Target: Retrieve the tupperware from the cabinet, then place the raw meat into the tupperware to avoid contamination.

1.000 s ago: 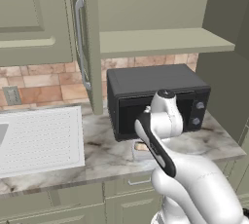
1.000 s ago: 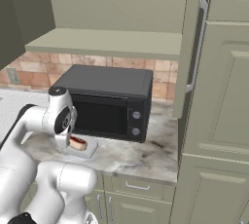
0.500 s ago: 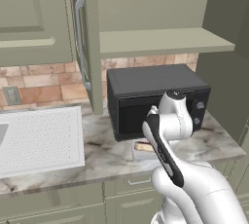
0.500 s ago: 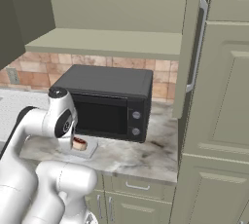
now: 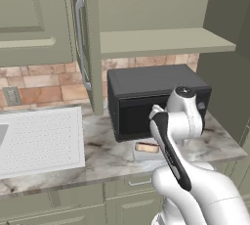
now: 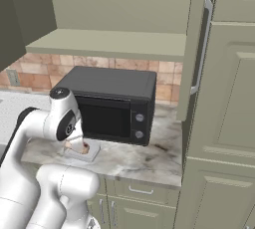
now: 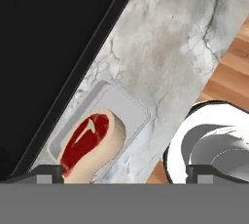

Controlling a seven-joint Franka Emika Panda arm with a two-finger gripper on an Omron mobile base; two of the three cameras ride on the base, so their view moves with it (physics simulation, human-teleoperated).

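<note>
Meat [image 7: 90,147] lies in the tupperware [image 7: 127,112], before the microwave [image 6: 112,103].
Its long axis runs from 7 to 1 o'clock in the hand view; the gripper [image 7: 124,174] above is spread wide, holding nothing.

Even, soft rendered light; sharp, faint shadows, no glare.

Raw meat [image 7: 90,145] lies in the tupperware [image 7: 127,107], red face up w/ pale mark, tan fatty rim on the side away from the microwave. Tupperware sits on marble counter [image 7: 180,47], right beside black microwave [image 7: 48,47] front, one edge running along it. Gripper [image 7: 124,174] jaws spread wide, dark tips at both bottom corners; one tip touches or overlaps the meat's end, can't tell which. Wood floor [image 7: 228,77] shows past counter edge.
</note>
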